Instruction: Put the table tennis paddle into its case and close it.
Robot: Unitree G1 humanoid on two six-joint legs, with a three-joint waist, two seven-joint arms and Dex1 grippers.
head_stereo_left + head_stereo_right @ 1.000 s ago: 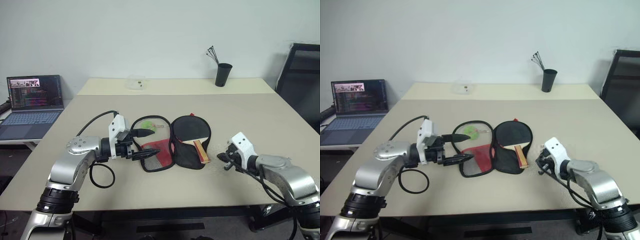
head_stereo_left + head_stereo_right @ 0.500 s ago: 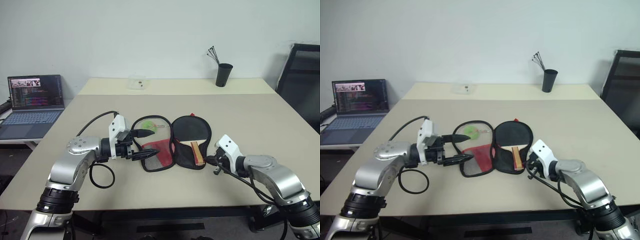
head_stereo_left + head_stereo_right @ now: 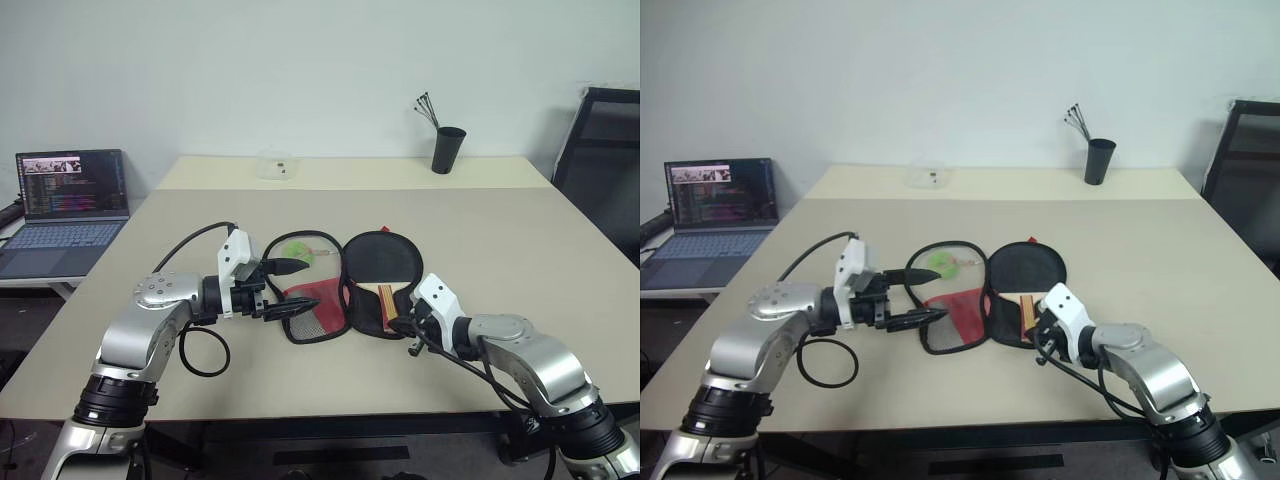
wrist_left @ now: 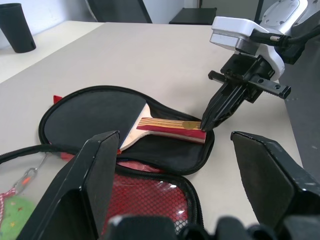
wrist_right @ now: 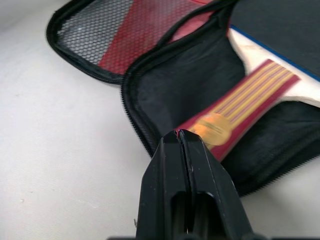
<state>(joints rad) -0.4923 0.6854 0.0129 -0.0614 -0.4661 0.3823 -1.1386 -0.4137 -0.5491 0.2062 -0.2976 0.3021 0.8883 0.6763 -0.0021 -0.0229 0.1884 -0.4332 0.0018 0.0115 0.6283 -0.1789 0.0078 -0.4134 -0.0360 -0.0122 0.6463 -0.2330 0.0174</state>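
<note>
The right pincer (image 4: 206,124), fingers pressed together and gripping nothing, has its tip at the butt of the table tennis paddle (image 3: 383,281), which lies inside the case (image 3: 378,286). The case lies unzipped, both halves flat on the counter (image 3: 500,240). The left pincer (image 3: 292,287) is spread wide over the case's mesh half. Bare counter surrounds the case's edges.

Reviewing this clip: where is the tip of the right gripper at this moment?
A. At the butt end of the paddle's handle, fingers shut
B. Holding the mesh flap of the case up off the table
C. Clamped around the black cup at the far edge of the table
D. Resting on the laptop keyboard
A: the right gripper, its fingers pressed together, sits at the end of the table tennis paddle handle, which lies in the open case.
</note>
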